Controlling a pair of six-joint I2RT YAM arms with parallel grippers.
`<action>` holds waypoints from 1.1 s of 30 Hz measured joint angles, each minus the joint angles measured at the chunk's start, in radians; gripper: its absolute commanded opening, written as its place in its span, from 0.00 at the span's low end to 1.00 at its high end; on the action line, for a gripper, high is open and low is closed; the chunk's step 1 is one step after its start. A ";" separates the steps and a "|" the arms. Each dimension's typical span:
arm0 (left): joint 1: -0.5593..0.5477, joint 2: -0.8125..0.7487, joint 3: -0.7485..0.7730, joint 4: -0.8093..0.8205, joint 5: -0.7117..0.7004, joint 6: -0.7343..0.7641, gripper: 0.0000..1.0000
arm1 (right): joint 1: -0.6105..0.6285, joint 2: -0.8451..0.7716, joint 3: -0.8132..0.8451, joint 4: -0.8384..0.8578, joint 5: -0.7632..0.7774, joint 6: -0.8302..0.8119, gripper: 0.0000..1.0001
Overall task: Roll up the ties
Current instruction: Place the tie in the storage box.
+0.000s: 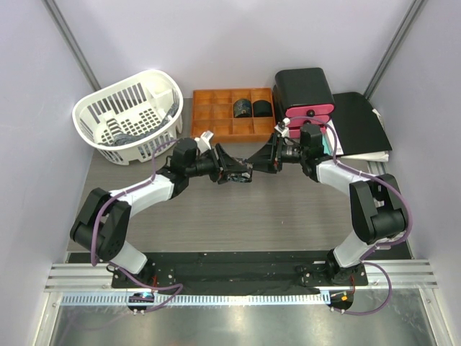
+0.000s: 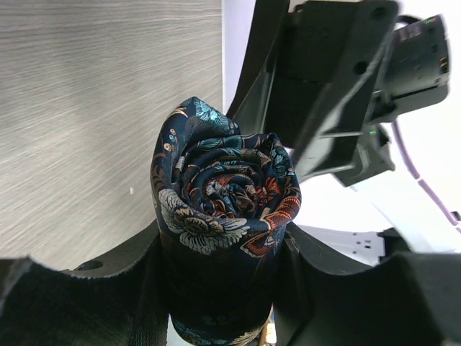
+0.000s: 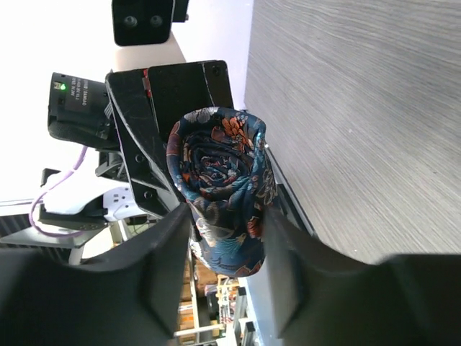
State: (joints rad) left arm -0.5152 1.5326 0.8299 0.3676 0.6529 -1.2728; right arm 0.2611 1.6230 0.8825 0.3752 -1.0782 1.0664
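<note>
Status: one tie (image 2: 223, 209) is fully rolled into a tight cylinder. It is held just in front of the tray (image 1: 209, 122) and appears to be lifted off the table.

Left gripper (image 2: 220, 263): jaws clamped on the lower body of the roll, with the spiral end facing its camera.

Right gripper (image 3: 227, 238): jaws opening from the sides of the same roll, from the opposite side. No loose tail is visible in either wrist view.

Completed: two rolls (image 1: 241, 108) sit in adjacent compartments in the tray's middle row, at the right. The other compartments visible in the tray appear unfilled.

Remaining, as judged:
1. One gripper lets go.
2. The other carries the held roll to a free compartment of the tray.
3. That gripper lets go.

Basket (image 1: 155, 81), left of the tray, holds something dark. Whether this is another unrolled tie cannot be determined.
</note>
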 measured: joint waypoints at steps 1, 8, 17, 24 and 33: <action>0.003 0.000 0.002 -0.014 0.000 0.014 0.00 | 0.000 0.001 0.013 -0.033 0.002 -0.019 0.65; 0.052 0.015 0.140 -0.227 0.006 0.211 0.00 | -0.054 0.001 0.066 -0.173 0.014 -0.123 1.00; 0.113 0.385 0.946 -0.764 -0.185 0.720 0.00 | -0.229 0.050 0.192 -0.330 0.045 -0.261 1.00; 0.158 0.743 1.469 -0.946 -0.335 0.883 0.00 | -0.230 0.055 0.202 -0.417 0.045 -0.332 1.00; 0.168 0.878 1.509 -0.999 -0.463 0.926 0.00 | -0.233 0.063 0.202 -0.484 0.047 -0.391 1.00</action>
State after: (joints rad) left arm -0.3473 2.4104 2.3390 -0.6312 0.1898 -0.3470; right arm 0.0280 1.6863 1.0847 -0.1093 -1.0317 0.6758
